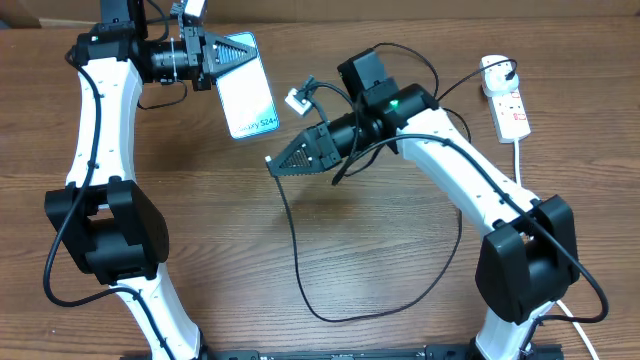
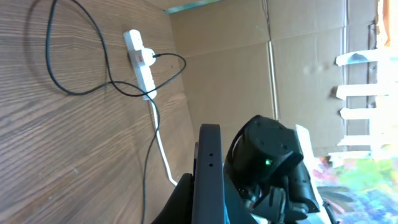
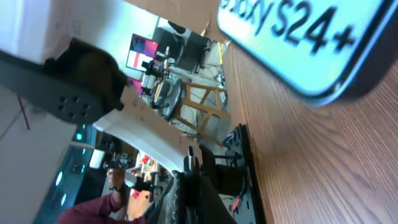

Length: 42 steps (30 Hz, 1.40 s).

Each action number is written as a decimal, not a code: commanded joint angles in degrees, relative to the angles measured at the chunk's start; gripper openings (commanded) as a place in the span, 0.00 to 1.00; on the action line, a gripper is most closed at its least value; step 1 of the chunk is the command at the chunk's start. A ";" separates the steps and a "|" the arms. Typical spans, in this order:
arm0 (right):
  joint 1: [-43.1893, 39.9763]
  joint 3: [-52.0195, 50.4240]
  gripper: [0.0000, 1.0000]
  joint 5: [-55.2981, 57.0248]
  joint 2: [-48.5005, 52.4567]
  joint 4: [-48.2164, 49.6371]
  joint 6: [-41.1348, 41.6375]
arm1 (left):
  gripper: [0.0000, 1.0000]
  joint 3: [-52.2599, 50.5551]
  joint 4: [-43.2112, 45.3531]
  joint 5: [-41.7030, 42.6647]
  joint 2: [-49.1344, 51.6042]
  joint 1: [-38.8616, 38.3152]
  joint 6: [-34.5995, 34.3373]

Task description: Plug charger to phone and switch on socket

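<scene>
Right claw [image 1: 272, 161], pinched shut on the charger [image 1: 295, 250] just behind its tip, hovers just short of the phone [image 1: 250, 95], clamped at its far end in the left claw [image 1: 245, 52], so it's the plug-in step, I'd say, needing a straight push ahead, with the socket [image 1: 508, 100] waiting well behind.

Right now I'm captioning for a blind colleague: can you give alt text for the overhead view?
The left gripper holds the phone by one edge, while the right gripper, shut on the charger, sits close by. The charger loops across the table to the white socket.
</scene>
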 commanded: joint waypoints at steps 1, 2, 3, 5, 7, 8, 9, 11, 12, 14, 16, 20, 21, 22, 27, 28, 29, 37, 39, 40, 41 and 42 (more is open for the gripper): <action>0.72 0.02 0.04 2.01 -1.90 3.52 9.68 | 0.04 1.27 0.63 4.02 -1.09 -0.44 -3.98; 0.87 0.02 0.04 2.03 -1.90 4.61 10.78 | 0.05 1.27 0.72 4.02 -1.09 -0.44 -3.98; 1.01 0.02 0.04 2.03 -1.90 5.64 11.56 | 0.04 1.27 0.85 4.02 -1.09 -0.44 -3.98; 1.29 0.02 0.04 2.29 -1.86 7.63 13.44 | 0.04 1.27 0.83 4.02 -1.09 -0.44 -3.96; 1.38 -0.11 0.04 2.67 -1.79 10.64 16.74 | 0.04 1.27 0.83 4.02 -1.09 -0.44 -3.98; 1.38 -0.20 0.04 2.71 -1.79 12.17 17.90 | 0.04 1.27 0.81 4.02 -1.09 -0.44 -3.98; 1.38 -0.20 0.04 3.37 -1.79 13.33 19.26 | 0.04 1.27 0.79 4.04 -1.09 -0.44 -4.20; 1.38 -0.20 0.04 4.46 -1.73 15.28 21.53 | 0.04 1.27 0.81 4.02 -1.09 -0.44 -5.14; 1.38 -0.20 0.04 4.61 -1.70 16.06 22.38 | 0.04 1.27 0.81 4.02 -1.09 -0.44 -5.73; 1.38 -0.20 0.04 4.61 -1.64 17.25 23.67 | 0.04 1.27 0.79 4.02 -1.09 -0.44 -6.12; 1.38 -0.20 0.04 4.59 -1.64 17.73 24.22 | 0.04 1.27 0.79 4.02 -1.09 -0.44 -6.12; 1.38 -0.20 0.04 4.59 -1.36 17.73 24.50 | 0.04 1.27 0.42 4.02 -1.09 -0.44 -8.22; 1.38 -0.20 0.04 4.59 -1.18 17.75 24.57 | 0.04 1.27 0.33 4.02 -1.09 -0.44 -9.01; 1.38 -0.20 0.04 4.57 -1.16 17.77 24.81 | 0.04 1.27 0.33 4.02 -1.09 -0.44 -9.14; 1.11 -0.20 0.04 1.75 -1.07 21.62 27.43 | 0.04 1.27 -0.31 4.02 -1.09 -0.44 -9.97; 0.87 -0.20 0.04 0.57 -1.07 23.17 28.33 | 0.04 1.27 -0.33 4.02 -1.09 -0.44 -9.97; 0.74 -0.20 0.04 -0.07 -1.07 24.28 29.18 | 0.04 1.27 -0.50 4.00 -1.09 -0.42 -10.14; -1.11 -0.20 0.04 -3.23 -1.07 25.33 30.56 | 0.04 1.27 -0.72 3.34 -1.09 -0.20 -14.12; -1.49 -0.20 0.04 -4.04 -1.07 25.29 30.60 | 0.04 1.27 -0.74 2.34 -1.09 -0.22 -16.31; -1.66 -0.20 0.04 -4.31 -1.07 25.27 30.95 | 0.04 1.27 -0.74 1.95 -1.09 -0.22 -17.31; -1.70 -0.20 0.04 -4.33 -1.07 25.18 31.54 | 0.04 1.27 -0.74 1.53 -1.09 -0.22 -18.21; -1.77 -0.20 0.04 -4.48 -1.07 25.20 31.87 | 0.04 1.27 -0.74 1.07 -1.09 -0.22 -19.08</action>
